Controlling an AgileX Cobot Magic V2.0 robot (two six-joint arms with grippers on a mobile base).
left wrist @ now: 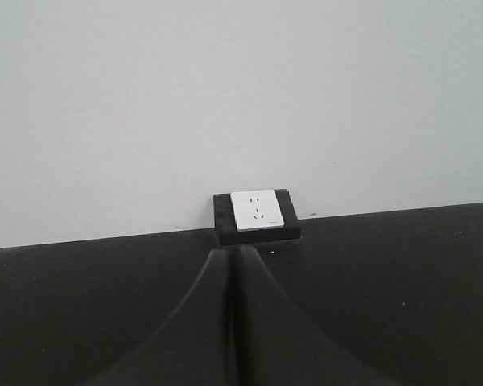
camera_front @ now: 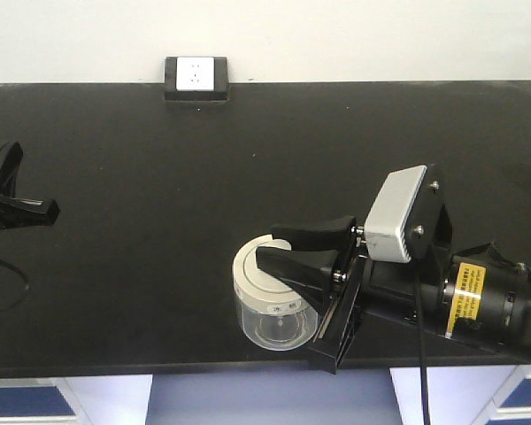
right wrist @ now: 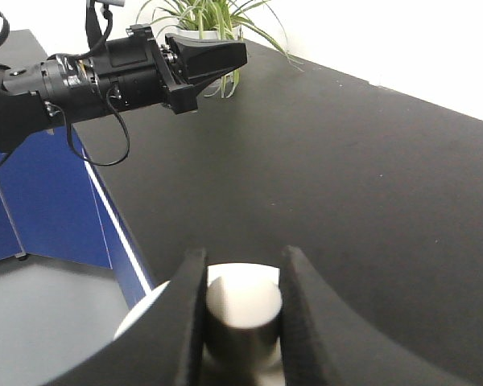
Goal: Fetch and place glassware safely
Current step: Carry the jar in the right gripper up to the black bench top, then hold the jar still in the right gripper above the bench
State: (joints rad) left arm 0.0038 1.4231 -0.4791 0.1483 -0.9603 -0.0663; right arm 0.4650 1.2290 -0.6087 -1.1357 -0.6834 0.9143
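The glassware, a squat clear glass jar (camera_front: 267,326) with a cream-white lid (camera_front: 258,276), sits close to the table's front edge. My right gripper (camera_front: 268,245) reaches in from the right over the lid. In the right wrist view both black fingers (right wrist: 185,301) press on the lid's round knob (right wrist: 243,310), so my right gripper (right wrist: 243,267) is shut on it. Whether the jar's base touches the table cannot be told. My left gripper (camera_front: 9,158) hovers at the far left, away from the jar, with jaws pressed together (left wrist: 232,256) and nothing between them; the right wrist view shows this left gripper (right wrist: 232,55) too.
A black box with a white wall socket (camera_front: 196,78) sits at the table's back edge, straight ahead of the left gripper (left wrist: 255,215). A potted plant (right wrist: 213,18) stands at a far corner. Blue cabinets (right wrist: 40,201) lie below the black table's front edge (camera_front: 159,365).
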